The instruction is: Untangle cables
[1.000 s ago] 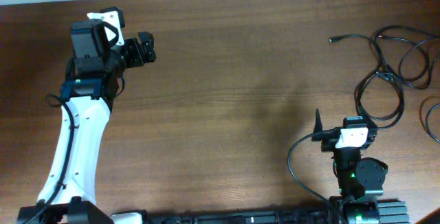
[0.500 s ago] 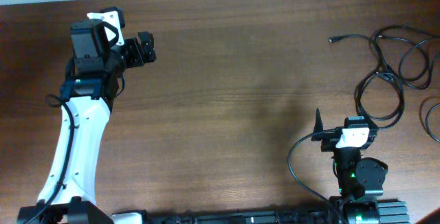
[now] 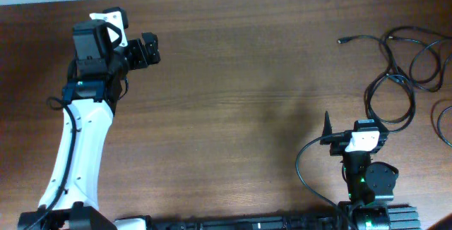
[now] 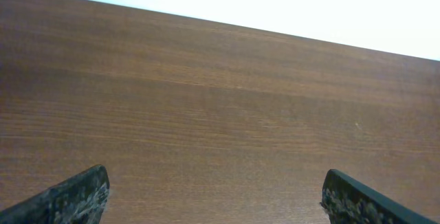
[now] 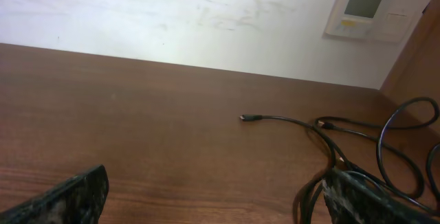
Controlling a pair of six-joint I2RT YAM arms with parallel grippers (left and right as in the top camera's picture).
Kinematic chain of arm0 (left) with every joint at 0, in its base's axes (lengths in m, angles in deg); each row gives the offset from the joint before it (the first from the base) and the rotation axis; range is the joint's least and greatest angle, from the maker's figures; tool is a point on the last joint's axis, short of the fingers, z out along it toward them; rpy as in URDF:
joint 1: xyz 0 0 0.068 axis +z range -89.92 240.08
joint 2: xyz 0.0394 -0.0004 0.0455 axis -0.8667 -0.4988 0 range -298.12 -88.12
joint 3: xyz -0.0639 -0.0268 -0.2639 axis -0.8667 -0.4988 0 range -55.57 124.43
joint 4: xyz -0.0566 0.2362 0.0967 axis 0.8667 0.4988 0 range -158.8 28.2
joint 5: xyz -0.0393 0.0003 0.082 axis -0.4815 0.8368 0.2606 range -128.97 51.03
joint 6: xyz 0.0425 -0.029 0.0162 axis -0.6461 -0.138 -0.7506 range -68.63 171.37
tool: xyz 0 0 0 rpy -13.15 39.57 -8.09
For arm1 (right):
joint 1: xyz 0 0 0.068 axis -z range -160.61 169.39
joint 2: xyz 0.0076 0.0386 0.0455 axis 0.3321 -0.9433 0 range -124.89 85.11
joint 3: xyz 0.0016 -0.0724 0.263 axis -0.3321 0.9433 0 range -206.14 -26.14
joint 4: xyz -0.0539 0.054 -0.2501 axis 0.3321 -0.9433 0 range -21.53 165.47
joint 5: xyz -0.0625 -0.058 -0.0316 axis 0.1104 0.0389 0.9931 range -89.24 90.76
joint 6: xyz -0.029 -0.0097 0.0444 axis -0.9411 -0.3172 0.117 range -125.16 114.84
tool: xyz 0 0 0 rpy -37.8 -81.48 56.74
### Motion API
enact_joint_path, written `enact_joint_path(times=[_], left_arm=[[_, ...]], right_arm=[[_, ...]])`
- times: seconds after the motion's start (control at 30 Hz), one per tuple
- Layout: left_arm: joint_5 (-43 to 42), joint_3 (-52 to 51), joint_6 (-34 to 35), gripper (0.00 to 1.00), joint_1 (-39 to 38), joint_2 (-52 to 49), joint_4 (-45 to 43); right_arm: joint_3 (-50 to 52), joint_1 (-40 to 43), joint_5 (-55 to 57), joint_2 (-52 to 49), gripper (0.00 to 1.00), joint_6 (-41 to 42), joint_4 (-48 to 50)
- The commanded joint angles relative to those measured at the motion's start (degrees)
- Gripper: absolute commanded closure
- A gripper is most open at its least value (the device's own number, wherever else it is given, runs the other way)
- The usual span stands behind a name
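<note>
**A:** Overhead, the cables (image 3: 402, 61) are seen sprawled in loose loops at the table's (image 3: 247, 82) far right corner, one plug end (image 3: 341, 41) stretched out leftward.

**B:** And the left claw (image 4: 216, 200)? From above, its jaws can't be judged.

**A:** That is settled by the left wrist view: fingers spread wide, released, bare wood framed between them.

**B:** The right claw (image 5: 220, 196) is likewise shown released, nothing gripped. The cables are caught ahead to its right; whether the nearest loop touches a finger cannot be told. A wall panel (image 5: 364, 11) is revealed there alone.

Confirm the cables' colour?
The cables are black, clearest in the overhead view.
</note>
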Motion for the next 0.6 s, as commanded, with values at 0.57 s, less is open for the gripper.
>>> enact_joint_path(times=[0.57], left_arm=[[1.27, 0.13, -0.31, 0.01, 0.13, 2.12, 1.77]], right_arm=[[0.26, 0.31, 1.33, 0.59, 0.01, 0.28, -0.37]])
